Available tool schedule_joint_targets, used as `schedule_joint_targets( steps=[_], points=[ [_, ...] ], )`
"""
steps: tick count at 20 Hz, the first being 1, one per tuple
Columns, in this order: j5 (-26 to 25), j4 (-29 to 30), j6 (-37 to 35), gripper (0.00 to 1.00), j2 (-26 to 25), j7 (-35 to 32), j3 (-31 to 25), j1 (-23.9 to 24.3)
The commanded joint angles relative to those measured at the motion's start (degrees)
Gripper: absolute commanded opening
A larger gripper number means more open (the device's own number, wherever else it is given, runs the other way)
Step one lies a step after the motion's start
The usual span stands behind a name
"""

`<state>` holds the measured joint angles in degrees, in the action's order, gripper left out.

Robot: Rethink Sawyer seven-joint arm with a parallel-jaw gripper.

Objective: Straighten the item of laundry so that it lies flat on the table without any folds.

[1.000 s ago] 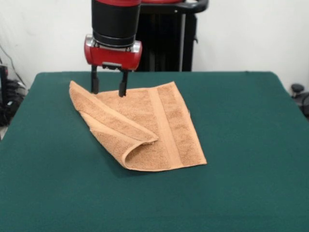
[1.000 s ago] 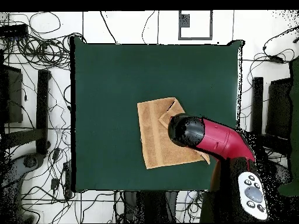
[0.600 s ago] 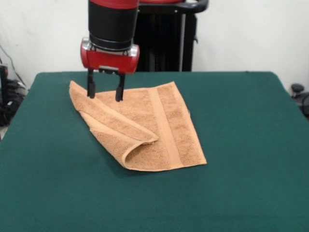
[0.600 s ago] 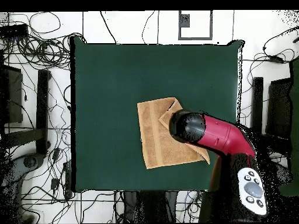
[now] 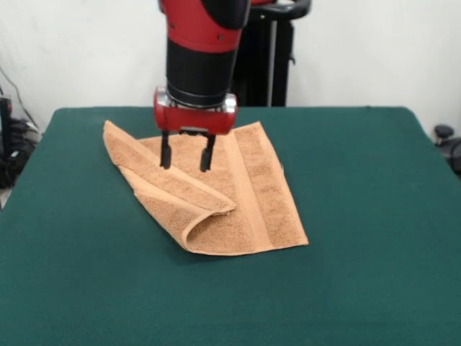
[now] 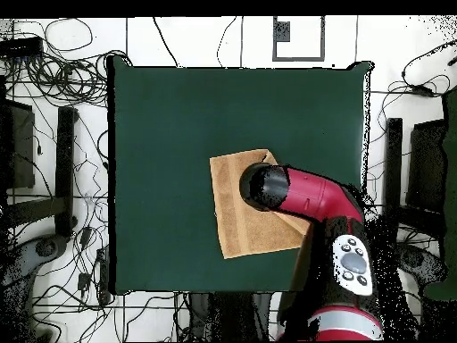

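The table (image 5: 374, 216) has a dark green felt-like top that runs far out past the claw (image 5: 186, 154) on every side, bare except for the towel (image 5: 252, 187). Behind the claw in the front view a plain white wall (image 5: 374, 50) closes off the room, with a black stand (image 5: 259, 58) against it. In the overhead view the floor around the table is pale and strewn with black cables (image 6: 62, 54), thickest on the side away from the arm (image 6: 308, 196).

The claw hangs straight down from the red and black arm, its two dark fingers spread apart with nothing between them. The tips sit just over the orange-tan towel; whether they touch the cloth cannot be told.

The towel lies directly under the claw, near the middle of the table. It is not flat: one corner is folded over diagonally, and the folded flap (image 5: 162, 184) runs from a raised point on the claw's far-left side in the front view down to a rolled edge in front of the claw. A flat woven band (image 5: 245, 191) crosses the uncovered part just to the claw's right in that view.
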<state>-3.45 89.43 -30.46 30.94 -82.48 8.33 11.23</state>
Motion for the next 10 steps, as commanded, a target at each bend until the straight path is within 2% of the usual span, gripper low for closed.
schedule_joint_targets(
  steps=[1,10],
  points=[
    [4.66,-3.06,-7.29,1.00,-4.45,-17.75,0.30,-4.34],
    [7.65,-3.89,-8.97,1.00,-4.38,-18.98,3.65,-7.05]
  ],
)
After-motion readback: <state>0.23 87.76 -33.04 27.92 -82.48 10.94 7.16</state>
